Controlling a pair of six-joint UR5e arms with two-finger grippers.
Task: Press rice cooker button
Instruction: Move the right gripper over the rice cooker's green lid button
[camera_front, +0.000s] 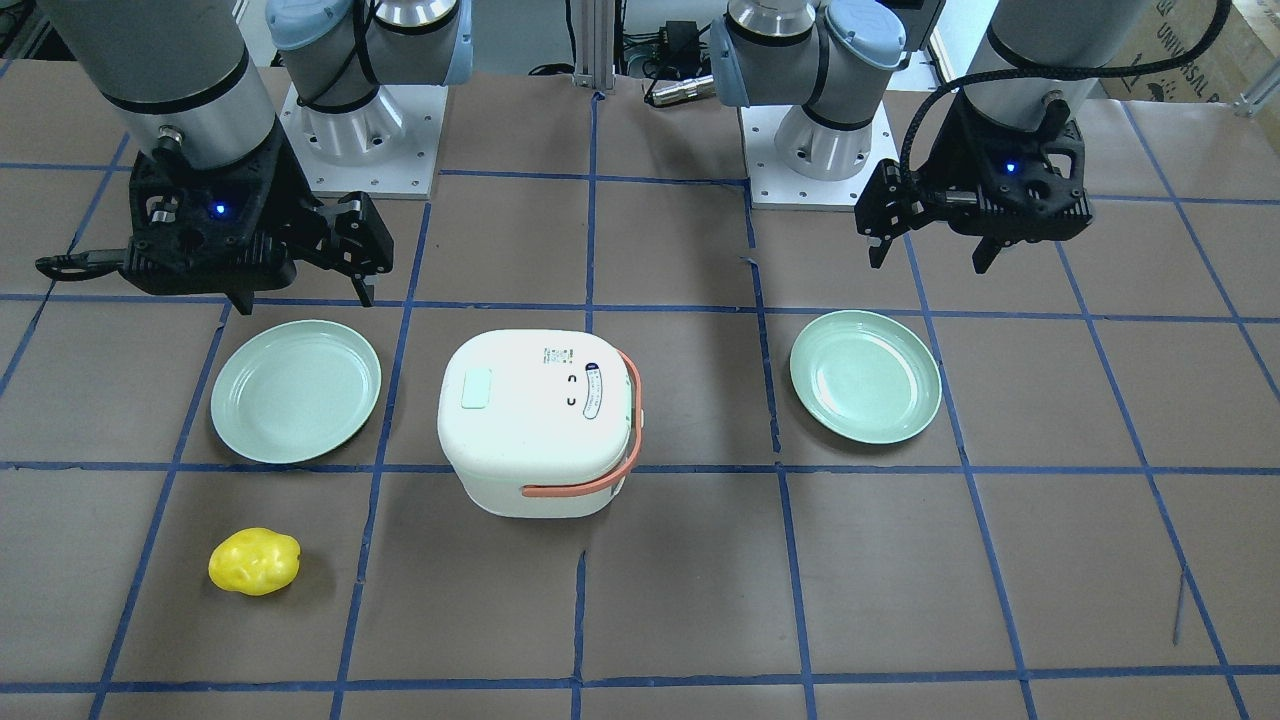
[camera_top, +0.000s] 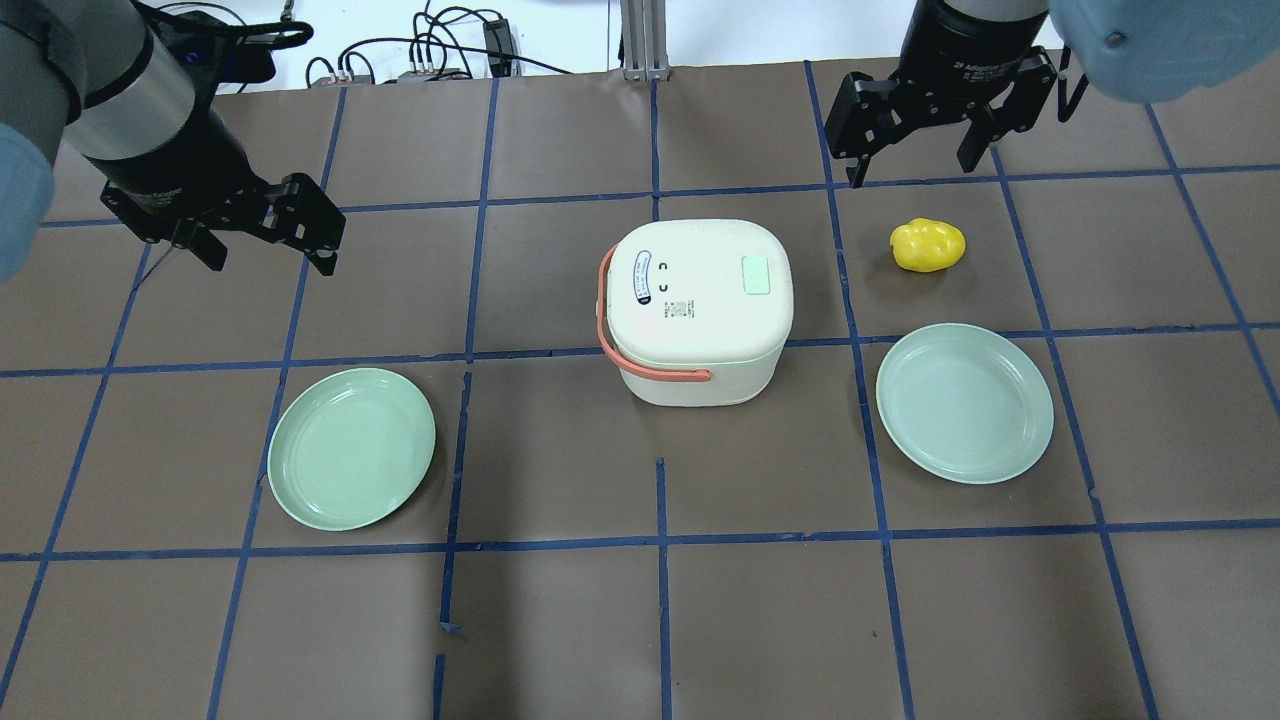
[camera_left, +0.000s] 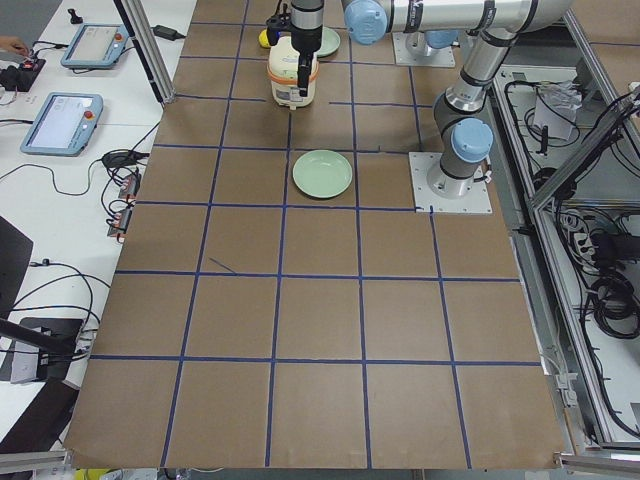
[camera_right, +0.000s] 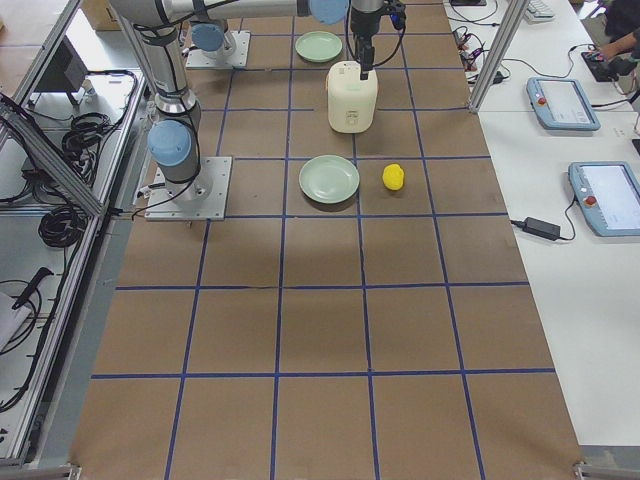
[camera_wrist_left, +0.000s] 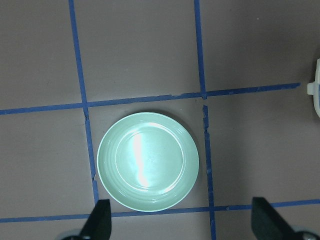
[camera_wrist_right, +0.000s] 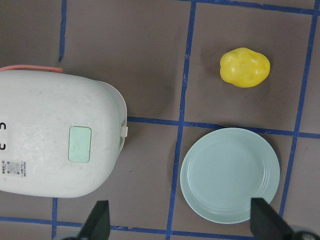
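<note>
The white rice cooker (camera_top: 700, 310) with a salmon handle stands at the table's middle, lid shut. Its pale green button (camera_top: 757, 274) sits on the lid's right side and also shows in the front view (camera_front: 476, 388) and the right wrist view (camera_wrist_right: 80, 144). My right gripper (camera_top: 912, 172) is open and empty, hovering beyond and to the right of the cooker; it also shows in its wrist view (camera_wrist_right: 180, 225). My left gripper (camera_top: 270, 262) is open and empty, hovering well to the cooker's left, above a green plate (camera_wrist_left: 148, 161).
A green plate (camera_top: 352, 447) lies left of the cooker and another (camera_top: 965, 402) lies right of it. A yellow lumpy object (camera_top: 928, 245) lies on the table just below the right gripper, beside the cooker. Blue tape lines grid the brown table.
</note>
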